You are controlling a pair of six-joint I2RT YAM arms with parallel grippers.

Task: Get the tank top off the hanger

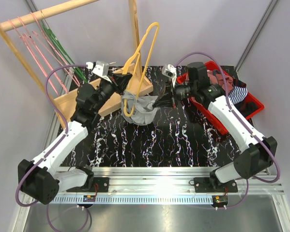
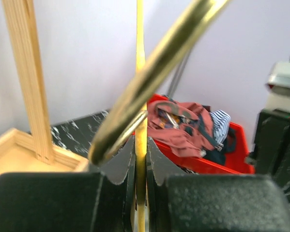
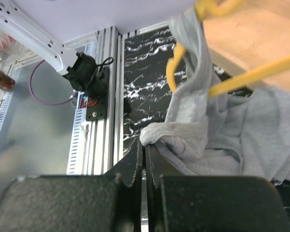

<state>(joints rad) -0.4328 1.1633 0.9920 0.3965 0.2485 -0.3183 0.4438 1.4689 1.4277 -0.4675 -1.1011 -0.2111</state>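
A yellow hanger (image 1: 145, 50) stands tilted above the marbled table, its lower part threaded through a grey tank top (image 1: 141, 110) that hangs in a bunch above the table. My left gripper (image 1: 127, 80) is shut on the hanger; in the left wrist view the thin yellow bar (image 2: 141, 96) runs straight up between the closed fingers of that gripper (image 2: 141, 157). My right gripper (image 1: 159, 103) is shut on a folded edge of the tank top (image 3: 232, 140), pinched at the tips of the gripper (image 3: 145, 151). One strap drapes over the hanger (image 3: 241, 79).
A wooden rack (image 1: 38, 19) with pink and green hangers stands at the back left on a wooden base (image 1: 84, 99). A wooden post (image 1: 133, 29) rises behind the hanger. A red bin (image 1: 253, 102) of clothes sits at the right. An aluminium rail (image 1: 149, 171) runs along the near edge.
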